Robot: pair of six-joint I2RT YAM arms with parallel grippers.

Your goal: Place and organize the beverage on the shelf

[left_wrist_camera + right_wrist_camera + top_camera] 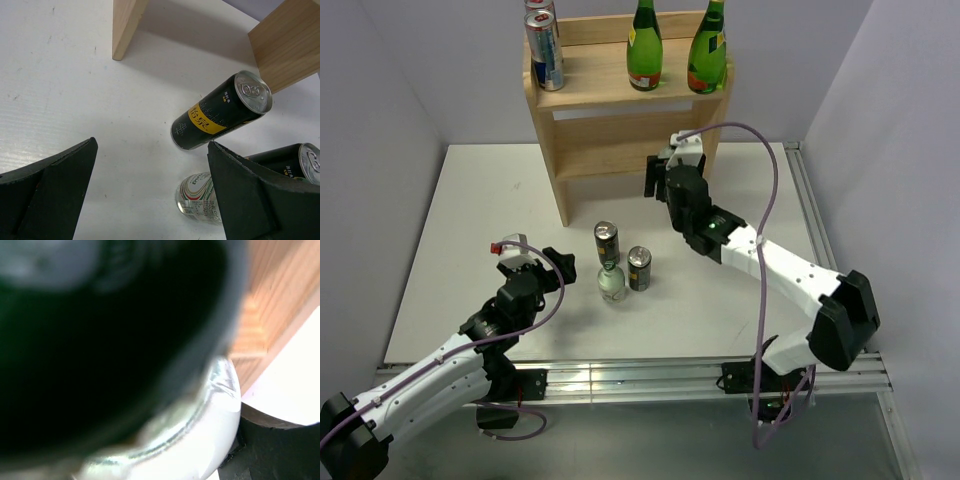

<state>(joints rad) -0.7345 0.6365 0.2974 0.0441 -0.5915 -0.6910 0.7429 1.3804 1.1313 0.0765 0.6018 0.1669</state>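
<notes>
**Right claw loading the shelf's lower tier**
Right claw [657,175] grips a clear bottle [125,340] at the lower tier of the shelf [600,88]. Left claw [532,255] hangs open in front of the shelf. Seat the bottle upright, well inside, before releasing.

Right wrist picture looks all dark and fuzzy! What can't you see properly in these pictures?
Right wrist view: a dark blur against the lens hides much of the view; it's the cap of the bottle the right hand is holding.
Top view: the picture's top edge cuts off both green bottles and the rear can.
Left wrist view: the left hand's finger covers most of one dark can.
</notes>
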